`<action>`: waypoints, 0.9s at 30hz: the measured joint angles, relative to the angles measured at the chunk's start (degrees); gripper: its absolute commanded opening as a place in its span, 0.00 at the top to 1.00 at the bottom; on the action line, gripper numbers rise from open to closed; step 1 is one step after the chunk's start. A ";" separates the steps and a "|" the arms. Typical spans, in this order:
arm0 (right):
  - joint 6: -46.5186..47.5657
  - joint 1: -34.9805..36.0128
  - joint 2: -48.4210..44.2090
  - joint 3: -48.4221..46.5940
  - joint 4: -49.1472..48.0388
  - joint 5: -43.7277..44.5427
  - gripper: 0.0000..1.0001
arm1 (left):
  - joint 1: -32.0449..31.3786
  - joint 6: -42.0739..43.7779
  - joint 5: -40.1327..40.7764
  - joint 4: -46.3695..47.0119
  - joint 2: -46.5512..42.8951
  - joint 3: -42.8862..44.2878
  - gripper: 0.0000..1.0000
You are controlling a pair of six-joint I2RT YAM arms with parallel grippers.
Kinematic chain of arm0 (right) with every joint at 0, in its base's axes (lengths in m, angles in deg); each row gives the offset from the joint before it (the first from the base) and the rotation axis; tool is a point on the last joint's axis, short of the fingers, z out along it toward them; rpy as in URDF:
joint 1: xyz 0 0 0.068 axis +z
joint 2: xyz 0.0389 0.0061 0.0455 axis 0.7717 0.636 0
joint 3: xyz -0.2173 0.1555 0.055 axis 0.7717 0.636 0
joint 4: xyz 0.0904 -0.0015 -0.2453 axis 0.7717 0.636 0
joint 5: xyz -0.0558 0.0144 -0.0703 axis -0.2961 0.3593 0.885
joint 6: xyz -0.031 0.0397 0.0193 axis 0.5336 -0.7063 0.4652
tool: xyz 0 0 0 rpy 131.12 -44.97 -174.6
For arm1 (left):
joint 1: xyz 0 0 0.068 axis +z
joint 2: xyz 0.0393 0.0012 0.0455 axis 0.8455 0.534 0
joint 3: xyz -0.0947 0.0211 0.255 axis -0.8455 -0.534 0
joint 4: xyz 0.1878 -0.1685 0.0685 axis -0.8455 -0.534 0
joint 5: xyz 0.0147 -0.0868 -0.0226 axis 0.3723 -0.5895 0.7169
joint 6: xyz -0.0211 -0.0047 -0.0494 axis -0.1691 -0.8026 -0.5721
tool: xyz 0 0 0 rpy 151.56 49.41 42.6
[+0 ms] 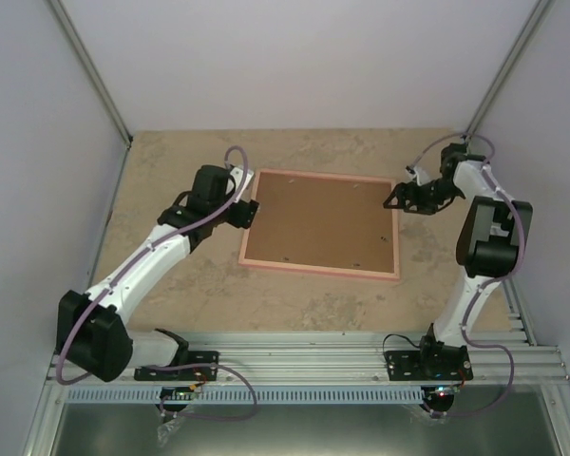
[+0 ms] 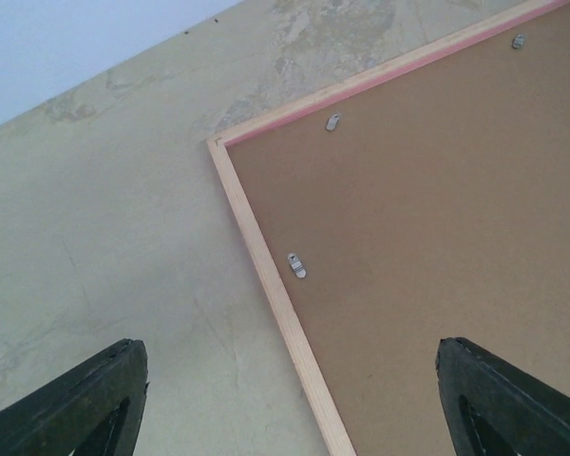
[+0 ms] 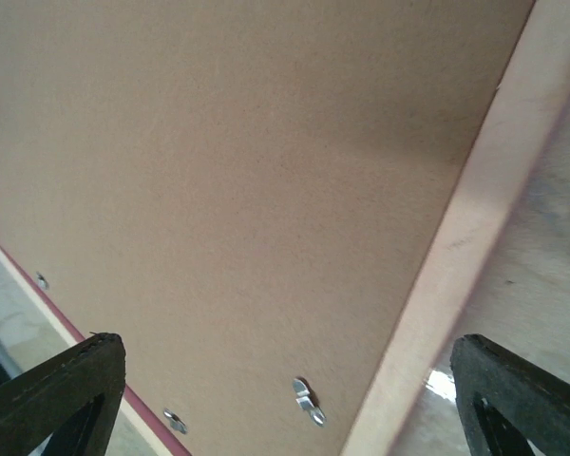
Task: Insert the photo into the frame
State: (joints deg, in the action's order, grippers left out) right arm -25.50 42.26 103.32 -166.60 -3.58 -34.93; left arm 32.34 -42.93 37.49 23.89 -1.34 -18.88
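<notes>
Left gripper (image 1: 251, 213): jaws spread wide, nothing between them; placed at the frame's left rail near its far-left corner, one finger (image 2: 95, 399) over the table and the other over the board. Right gripper (image 1: 397, 197): jaws likewise spread wide and holding nothing; placed at the frame's right rail near the far-right corner, straddling that rail in its wrist view. Whether either gripper touches the frame cannot be told.

Frame (image 1: 320, 271): thin, pink, rectangular; lying flat and back-up at the middle of the table, long sides running left to right, slightly skewed.

Board (image 1: 323, 223): plain brown, filling the frame's opening, flush inside the rails.

Clips (image 2: 296, 266): small, silver metal, set along the inner edge of the rails, resting on the board; several show in both wrist views.

Table (image 1: 171, 171): mottled beige top, carrying the frame.

Walls (image 1: 294, 57): pale, plain, on three sides.

Rail (image 1: 313, 356): ribbed metal at the near edge, carrying both arm bases.
</notes>
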 measured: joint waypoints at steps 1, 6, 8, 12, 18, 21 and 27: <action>0.57 -0.13 -0.96 0.00 -0.09 0.70 0.17 | 0.46 -0.50 -0.72 0.00 0.92 0.44 0.16; 2.32 -0.24 -4.44 1.36 -3.41 3.26 0.23 | 4.04 -3.21 -5.55 0.20 6.08 1.53 0.25; 2.60 -0.17 -4.74 2.60 -5.62 4.15 0.24 | 6.40 -4.35 -8.33 0.33 9.03 1.95 0.28; 2.73 -0.13 -3.56 4.48 -9.99 5.46 0.24 | 10.14 -5.81 -13.20 0.83 15.52 3.02 0.33; 2.32 0.22 0.59 6.93 -15.39 5.46 0.24 | 11.02 -5.11 -17.27 0.74 24.39 5.62 0.42; 2.25 0.59 2.49 7.56 -16.55 3.85 0.24 | 11.02 -3.87 -17.94 0.72 28.02 6.84 0.49; 2.01 2.45 2.69 8.72 -18.73 0.76 0.24 | 12.02 -2.80 -19.89 0.09 30.73 6.86 0.59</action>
State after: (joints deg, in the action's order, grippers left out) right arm -23.49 44.70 106.00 -157.88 -22.31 -34.17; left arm 44.36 -45.73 17.60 23.98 29.39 -12.01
